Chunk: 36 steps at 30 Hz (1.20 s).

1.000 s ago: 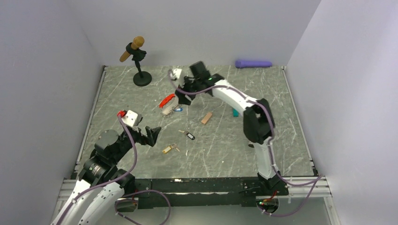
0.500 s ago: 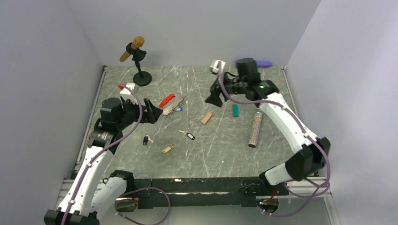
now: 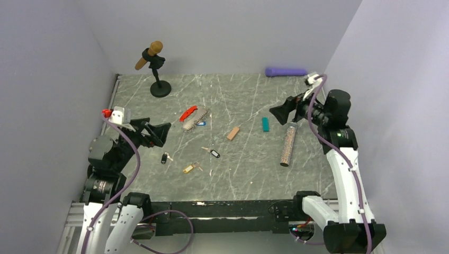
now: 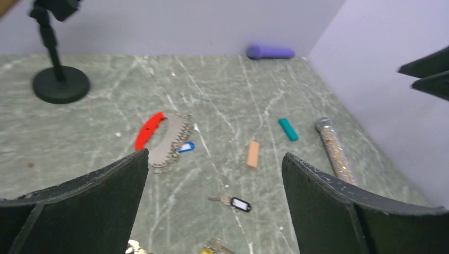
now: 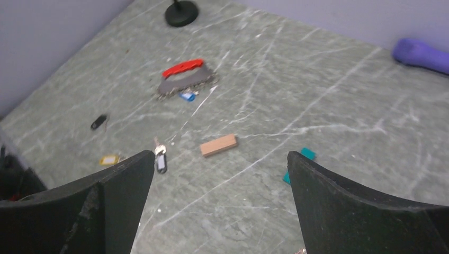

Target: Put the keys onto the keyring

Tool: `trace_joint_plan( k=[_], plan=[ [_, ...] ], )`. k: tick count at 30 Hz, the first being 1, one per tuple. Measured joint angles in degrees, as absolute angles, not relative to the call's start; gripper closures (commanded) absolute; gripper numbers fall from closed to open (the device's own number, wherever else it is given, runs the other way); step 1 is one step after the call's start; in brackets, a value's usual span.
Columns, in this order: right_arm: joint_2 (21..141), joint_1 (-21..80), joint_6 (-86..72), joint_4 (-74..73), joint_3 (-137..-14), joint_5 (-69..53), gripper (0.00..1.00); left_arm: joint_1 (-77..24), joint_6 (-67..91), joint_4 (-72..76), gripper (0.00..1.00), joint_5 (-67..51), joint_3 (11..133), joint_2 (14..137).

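Note:
The keyring, a red handle on a curved grey plate with a chain-like edge, lies at the table's middle back; it also shows in the left wrist view (image 4: pixel 149 129) and the right wrist view (image 5: pixel 182 67). A blue-tagged key (image 3: pixel 201 124) lies against the keyring. A black-tagged key (image 3: pixel 213 153), a second black-tagged key (image 3: pixel 165 158) and a yellow-tagged key (image 3: pixel 189 169) lie loose nearer the front. My left gripper (image 3: pixel 161 132) is open and empty, raised left of the keys. My right gripper (image 3: pixel 278 112) is open and empty, raised at the far right.
A tan block (image 3: pixel 233 133) and a teal block (image 3: pixel 265 124) lie right of the keys. A glittery tube (image 3: pixel 287 144) lies below my right gripper. A purple cylinder (image 3: pixel 286 71) rests at the back wall. A black stand (image 3: pixel 157 79) holding a wooden handle stands back left.
My right arm has swung from the keyring to the far right, uncovering the glittery tube. My left arm rose and stayed left of the keyring. Nothing is held.

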State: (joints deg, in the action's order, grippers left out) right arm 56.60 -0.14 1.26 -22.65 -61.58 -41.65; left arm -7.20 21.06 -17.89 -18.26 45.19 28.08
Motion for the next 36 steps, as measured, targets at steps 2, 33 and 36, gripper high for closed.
trace_joint_plan(
  k=[2,33,36],
  plan=[
    [54.6,-2.2,-2.3,-21.0,-60.5,-39.0,0.0,-7.2,19.1,-18.7,0.01,-16.3,45.2,26.4],
    [49.9,-11.2,-13.7,-17.1,-52.9,-26.9,0.0,-7.1,6.2,-22.5,0.01,-12.1,34.4,24.0],
    [50.0,-12.2,-13.7,-17.1,-52.9,-27.5,0.0,-7.1,6.0,-22.5,0.01,-12.1,34.4,24.0]
  ],
)
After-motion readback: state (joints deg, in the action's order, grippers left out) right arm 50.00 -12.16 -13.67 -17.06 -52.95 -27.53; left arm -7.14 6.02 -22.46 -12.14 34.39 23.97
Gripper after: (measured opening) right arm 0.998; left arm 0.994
